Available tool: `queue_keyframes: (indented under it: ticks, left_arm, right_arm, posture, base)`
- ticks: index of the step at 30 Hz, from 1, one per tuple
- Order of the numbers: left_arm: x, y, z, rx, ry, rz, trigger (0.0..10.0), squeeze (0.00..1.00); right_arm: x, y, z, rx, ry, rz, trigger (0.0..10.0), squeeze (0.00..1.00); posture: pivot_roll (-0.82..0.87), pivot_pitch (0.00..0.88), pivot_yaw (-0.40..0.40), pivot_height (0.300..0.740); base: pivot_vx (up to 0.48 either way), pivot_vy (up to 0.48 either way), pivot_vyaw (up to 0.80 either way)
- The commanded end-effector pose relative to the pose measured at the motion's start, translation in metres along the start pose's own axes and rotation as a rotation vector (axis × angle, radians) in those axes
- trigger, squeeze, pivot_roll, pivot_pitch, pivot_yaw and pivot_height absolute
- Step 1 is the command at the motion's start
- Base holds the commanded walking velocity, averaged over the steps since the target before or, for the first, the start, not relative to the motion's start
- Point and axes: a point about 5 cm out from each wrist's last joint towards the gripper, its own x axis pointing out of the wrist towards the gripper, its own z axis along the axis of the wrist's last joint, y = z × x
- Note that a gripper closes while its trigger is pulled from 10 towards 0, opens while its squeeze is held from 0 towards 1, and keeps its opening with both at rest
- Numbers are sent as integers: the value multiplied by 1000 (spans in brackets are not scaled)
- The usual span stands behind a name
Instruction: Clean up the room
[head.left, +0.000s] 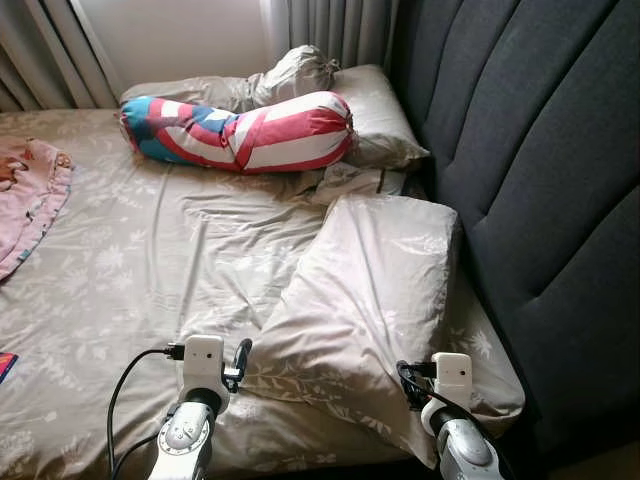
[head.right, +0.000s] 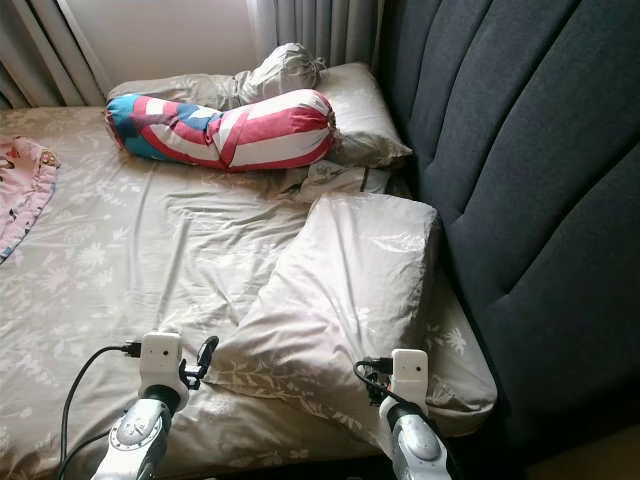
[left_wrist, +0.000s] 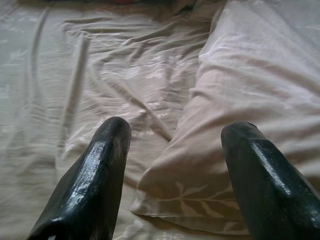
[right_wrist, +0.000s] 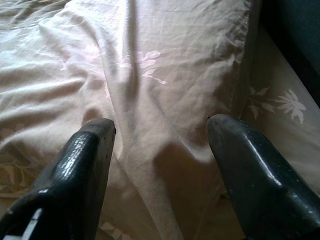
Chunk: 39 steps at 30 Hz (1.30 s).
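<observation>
**Both grippers poised over the near pillow at the foot of the frame**

At the bottom of the head views, the left gripper (left_wrist: 172, 132) hangs with its jaws apart over the lower left corner of the beige pillow (head.left: 365, 300); the left wrist view shows that corner and its leaf print lying between the two black fingers (left_wrist: 100, 165), with wrinkled bed sheet (head.left: 170, 260) beyond. The right gripper (right_wrist: 160, 130) also has its jaws spread, above the pillow's lower right part; its wrist view shows the pillow cloth folded between the fingers and a strip of flowered sheet beside the dark headboard (head.left: 540, 170). The head views add what the wrist views lack: the pillow lies aslant at centre right, close against the headboard. In the upper middle lies a red, white and blue bolster (head.left: 240, 130), resting against a second beige pillow (head.left: 375, 115) and a bunched cloth (head.left: 290, 72). A pink blanket (head.left: 30, 190) lies at the left edge, grey curtains (head.left: 335, 25) at the top.
</observation>
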Motion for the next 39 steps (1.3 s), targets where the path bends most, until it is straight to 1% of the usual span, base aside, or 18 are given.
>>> queue_keyframes:
  ticks: [1, 6, 13, 21, 24, 26, 28, 31, 35, 36, 39]
  left_arm:
    - [2, -3, 0, -13, 13, -10, 10000, 0]
    - [2, -3, 0, -18, 14, -11, 10000, 0]
    - [3, -3, 0, -22, 13, -13, 10000, 0]
    - [4, -3, 1, -22, 11, -11, 10000, 0]
    - [4, -3, 1, -21, 9, -11, 10000, 0]
    - [4, -3, 1, -9, 18, -13, 10000, 0]
    - [4, -3, 0, -15, 18, -16, 10000, 0]
    - [4, -3, 0, -17, 19, -19, 10000, 0]
    - [3, -3, 0, -14, 23, -19, 10000, 0]
    - [3, -2, 0, -13, 23, -18, 10000, 0]
    - [3, 0, -1, -10, 24, -16, 10000, 0]
  right_arm:
    - [1, 0, 0, 0, 15, 5, 10000, 0]
    - [2, 1, 0, -1, 29, 9, 10000, 0]
    - [1, -3, -4, -4, 51, -2, 10000, 0]
    - [-1, -6, -8, 13, 82, -26, 10000, 0]
    - [-1, -7, -9, 17, 88, -31, 10000, 0]
    - [-1, -7, -10, 38, 98, -46, 10000, 0]
    - [-2, -9, -12, 72, 107, -68, 10000, 0]
    - [-1, -15, -10, 108, 112, -94, 10000, 0]
    - [1, -22, -6, 106, 110, -112, 10000, 0]
    - [2, -29, -2, 118, 106, -139, 10000, 1000]
    - [6, -41, 9, 153, 89, -186, 10000, 1000]
  posture:
    - [-88, 50, -33, 675]
    - [-88, 46, -34, 675]
    - [-87, 44, -34, 675]
    - [-86, 42, -32, 675]
    - [-86, 42, -32, 675]
    - [-85, 44, -30, 675]
    - [-84, 46, -29, 675]
    - [-81, 47, -28, 675]
    - [-77, 49, -26, 675]
    - [-76, 50, -25, 675]
    - [-70, 53, -22, 675]
  base:
    - [0, 0, 0]
    - [217, 0, 0]
    - [302, 0, 0]
    - [325, 0, 0]
    - [0, 0, 0]
    - [0, 0, 0]
    - [0, 0, 0]
    - [0, 0, 0]
    - [0, 0, 0]
    - [0, 0, 0]
    - [0, 0, 0]
